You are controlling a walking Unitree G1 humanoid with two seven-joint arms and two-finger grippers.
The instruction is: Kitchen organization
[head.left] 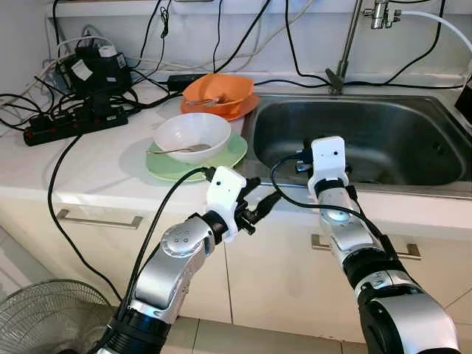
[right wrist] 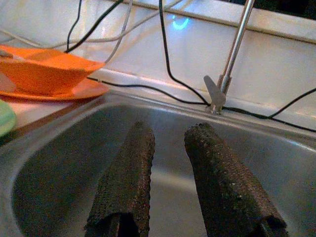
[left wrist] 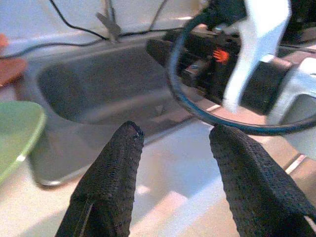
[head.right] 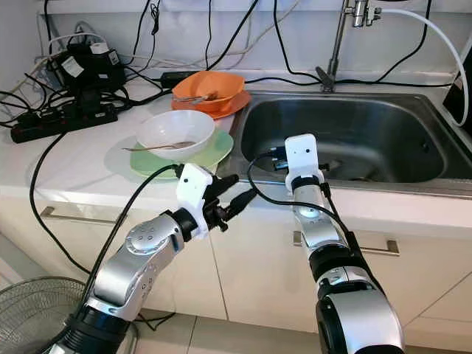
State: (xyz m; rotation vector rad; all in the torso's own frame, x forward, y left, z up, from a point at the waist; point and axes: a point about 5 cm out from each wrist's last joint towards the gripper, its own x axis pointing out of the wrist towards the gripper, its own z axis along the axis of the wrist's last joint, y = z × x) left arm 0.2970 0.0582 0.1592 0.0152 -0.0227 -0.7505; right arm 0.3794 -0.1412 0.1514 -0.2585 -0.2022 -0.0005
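Observation:
A white bowl (head.left: 192, 136) with a spoon (head.left: 175, 151) in it sits on a green plate (head.left: 234, 153) on the counter, left of the sink (head.left: 383, 140). Behind it an orange bowl (head.left: 217, 92) holding cutlery rests on an orange plate (head.left: 245, 108). My left gripper (head.left: 265, 190) hangs open and empty just in front of the counter edge, below the green plate, fingers (left wrist: 116, 168) pointing toward the sink. My right gripper (right wrist: 173, 129) reaches over the sink's front rim, above the basin, open, nothing between its fingers (right wrist: 131, 173).
The faucet (head.left: 346, 44) rises behind the sink. A power strip (head.left: 66, 122), adapters and tangled black cables crowd the counter's back left. Cabinet drawers with metal handles (head.left: 99, 219) run below the counter. A floor fan (head.left: 51, 317) stands at lower left.

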